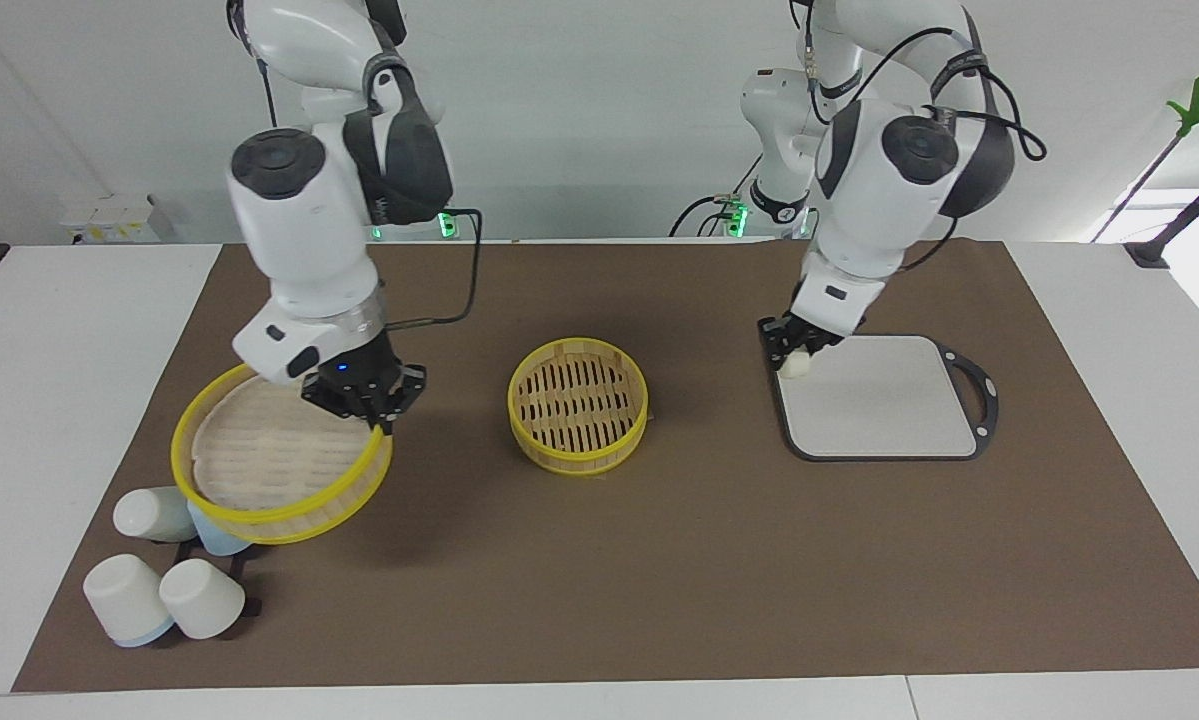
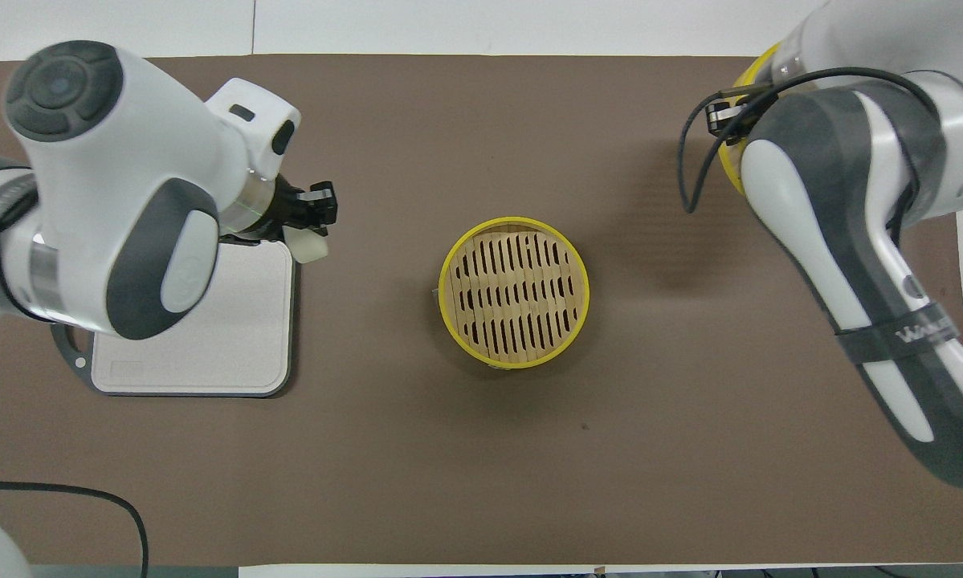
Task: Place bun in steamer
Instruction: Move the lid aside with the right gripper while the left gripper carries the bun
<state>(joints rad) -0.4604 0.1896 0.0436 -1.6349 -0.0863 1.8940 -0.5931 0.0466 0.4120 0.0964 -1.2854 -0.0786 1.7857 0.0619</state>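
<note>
At centre right, the left gripper (image 1: 797, 350) fingers clamp the bun (image 1: 795, 365) over the board (image 1: 884, 395) corner; at lower left, right gripper (image 1: 374, 410) fingers pinch the tilted lid (image 1: 279, 455); steamer (image 1: 578, 403) open mid-frame.

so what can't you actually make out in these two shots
- Cups: seen only in the facing view; the right arm hides them in the overhead view.
- Steamer lid: overhead view shows only a yellow sliver; the same arm covers the rest.
- Bun: partly hidden by the left gripper in both views; it is held clear of the grey board.
- Steamer: fully visible.
</note>
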